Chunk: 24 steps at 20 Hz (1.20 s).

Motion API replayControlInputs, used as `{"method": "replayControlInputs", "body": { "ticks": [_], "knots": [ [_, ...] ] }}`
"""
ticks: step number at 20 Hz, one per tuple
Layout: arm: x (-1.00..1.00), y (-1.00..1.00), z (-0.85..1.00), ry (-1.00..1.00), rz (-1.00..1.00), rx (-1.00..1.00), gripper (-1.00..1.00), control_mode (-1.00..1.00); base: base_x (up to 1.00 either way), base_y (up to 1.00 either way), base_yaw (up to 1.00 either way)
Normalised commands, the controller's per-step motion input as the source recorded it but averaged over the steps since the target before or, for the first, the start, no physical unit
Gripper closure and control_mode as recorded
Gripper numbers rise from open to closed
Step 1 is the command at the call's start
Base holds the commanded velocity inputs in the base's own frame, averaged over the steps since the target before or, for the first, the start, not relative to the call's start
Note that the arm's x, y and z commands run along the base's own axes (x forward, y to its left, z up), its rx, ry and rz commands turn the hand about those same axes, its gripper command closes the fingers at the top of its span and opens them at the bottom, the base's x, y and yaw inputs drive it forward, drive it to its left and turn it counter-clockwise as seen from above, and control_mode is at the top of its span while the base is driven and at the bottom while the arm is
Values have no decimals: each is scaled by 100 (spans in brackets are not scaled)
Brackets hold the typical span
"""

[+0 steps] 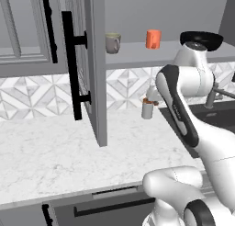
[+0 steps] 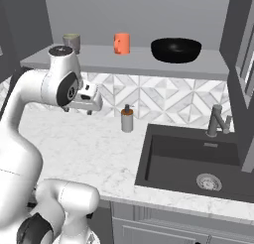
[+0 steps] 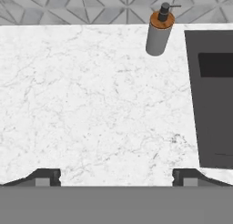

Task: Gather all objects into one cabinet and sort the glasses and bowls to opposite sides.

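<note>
— Up on the cabinet shelf (image 2: 124,59) we have all three pieces in a row: the olive cup (image 2: 72,40) at the left end, the orange cup (image 2: 122,43) near the middle, the black bowl (image 2: 176,49) toward the right. Why that order, do we think?

— It fits the sorting: cups on one side, bowl on the other, with a clear gap between the orange cup and the bowl. We judge the gathering done, or nearly so.

— And the gripper (image 3: 116,175)?

— Our jaws stand wide apart and hold nothing; the hand hangs below the shelf and looks down on the marble counter (image 3: 91,104). Nothing lies between the fingertips (image 3: 45,176).

— What else is near?

— The soap bottle (image 2: 127,119) stands upright on the counter beside the dark sink (image 2: 191,163); it is no part of our job, so we leave it. The cabinet door (image 1: 89,64) stands open at the left, clearing our way to the shelf.
</note>
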Motion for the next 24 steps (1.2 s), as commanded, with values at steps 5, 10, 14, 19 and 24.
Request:
{"method": "replayControlInputs", "body": {
  "ticks": [5, 10, 14, 19, 24],
  "knots": [
    [-20, 0, 0, -2, 0, 0, -100, 100, -72, 3, 0],
    [0, 0, 0, 0, 0, 0, -100, 100, -96, 22, 2],
    [0, 0, 0, 0, 0, 0, -100, 100, -100, 66, 35],
    [0, 0, 0, 0, 0, 0, -100, 100, -76, 100, 67],
    [0, 0, 0, 0, 0, 0, -100, 100, -46, 73, 81]
  ]
}}
